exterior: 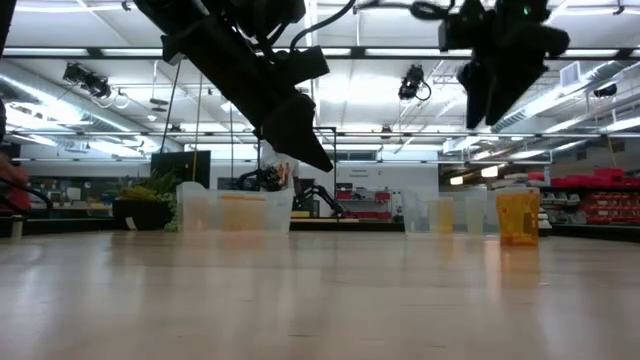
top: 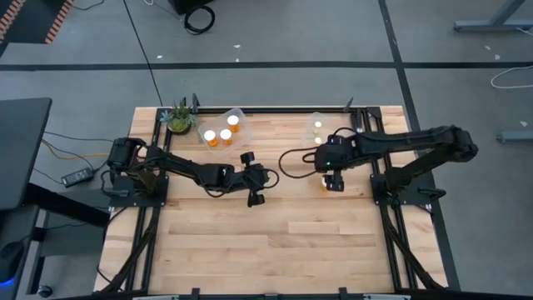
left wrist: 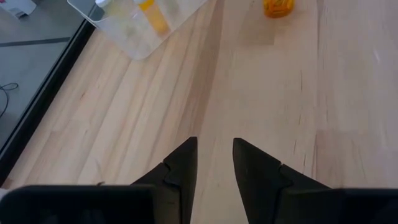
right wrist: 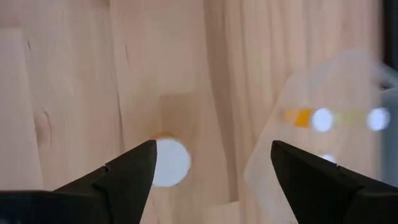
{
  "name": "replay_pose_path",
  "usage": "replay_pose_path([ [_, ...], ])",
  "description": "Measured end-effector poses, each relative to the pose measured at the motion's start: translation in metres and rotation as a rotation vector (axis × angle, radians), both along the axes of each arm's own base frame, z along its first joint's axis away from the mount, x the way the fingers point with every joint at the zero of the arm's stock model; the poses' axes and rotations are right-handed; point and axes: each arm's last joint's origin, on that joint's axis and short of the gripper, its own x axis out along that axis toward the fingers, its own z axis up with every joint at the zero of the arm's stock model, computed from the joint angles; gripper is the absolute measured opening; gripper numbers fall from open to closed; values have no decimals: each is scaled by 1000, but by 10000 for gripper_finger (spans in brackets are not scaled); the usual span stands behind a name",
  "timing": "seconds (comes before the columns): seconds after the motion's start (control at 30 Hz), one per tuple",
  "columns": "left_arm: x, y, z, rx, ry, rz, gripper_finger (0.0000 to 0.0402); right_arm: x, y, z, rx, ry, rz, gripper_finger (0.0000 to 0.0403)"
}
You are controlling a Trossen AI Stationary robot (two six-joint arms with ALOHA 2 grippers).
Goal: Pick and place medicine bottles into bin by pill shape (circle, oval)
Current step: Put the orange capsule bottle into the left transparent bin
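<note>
- High view: I had the right gripper (top: 331, 182) over the lone medicine bottle (top: 326, 181), with the right bin (top: 323, 128) beyond it. The left gripper (top: 253, 177) waited mid-table, near the left bin (top: 219, 127).
- Low view: the bottle (exterior: 517, 216) stood upright below the right pincer, untouched.
- Left wrist view: fingers (left wrist: 182, 168) narrowly apart, empty.
- Right wrist view: jaws wide apart; the white cap (right wrist: 169, 162) sat just beside one finger (right wrist: 134, 169). I judged it best to centre before descending.
</note>
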Motion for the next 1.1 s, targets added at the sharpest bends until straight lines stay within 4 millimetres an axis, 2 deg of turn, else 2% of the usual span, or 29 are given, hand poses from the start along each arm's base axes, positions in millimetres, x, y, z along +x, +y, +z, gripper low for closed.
replay_pose_path([
  [0.3, 0, 0, 0, 0, -1, 0, 108, -12, 4, -63, 134, 100, 8, 332],
  [0.57, 0, 0, 0, 0, -1, 0, 107, -20, 4, -68, 151, 137, -42, 347],
  [0.8, 0, 0, 0, 0, 1, 0, 107, -26, 5, -98, 164, 121, -36, 347],
  [0.93, 0, 0, 0, 0, 0, 1, 107, -15, 5, -98, 155, 18, 2, 347],
  [1.1, 0, 0, 0, -1, 1, 1, 107, -15, 4, -98, 136, 16, -5, 330],
])
